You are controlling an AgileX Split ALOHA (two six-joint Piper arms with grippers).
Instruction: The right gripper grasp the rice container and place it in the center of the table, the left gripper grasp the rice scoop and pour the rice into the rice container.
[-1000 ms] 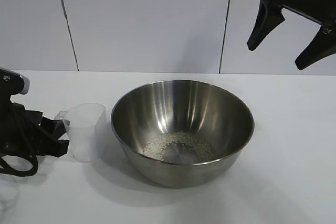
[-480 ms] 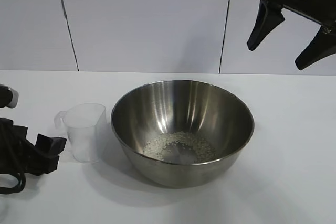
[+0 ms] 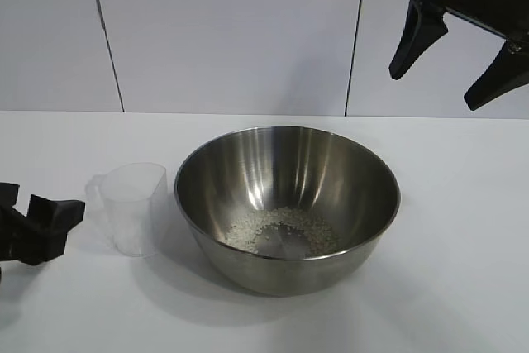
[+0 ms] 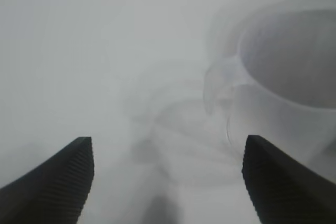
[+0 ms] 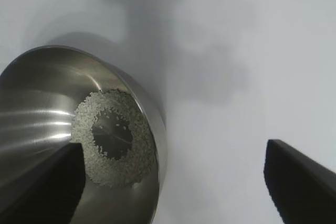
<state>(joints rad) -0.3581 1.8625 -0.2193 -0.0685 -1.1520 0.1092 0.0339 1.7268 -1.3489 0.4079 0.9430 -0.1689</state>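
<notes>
White wall panels stand behind the table (image 3: 463, 229), and nothing on any surface carries a brand, label or writing. On the white top, about its middle, sits the rice container (image 3: 288, 204), a wide steel bowl with the rice (image 3: 281, 231) lying in a pale ring on its bottom. Just beside the bowl, toward the left arm, the rice scoop (image 3: 132, 207) stands upright and looks empty, its handle turned toward the left gripper (image 3: 37, 225). That gripper is released, fingers spread wide, near the scoop but clear of it. A second ago it was right at the handle; since then it has drawn back toward the table's edge. High above the far right of the bowl hangs the right gripper (image 3: 459, 64), splayed open, grasping nothing, unmoved since before.
</notes>
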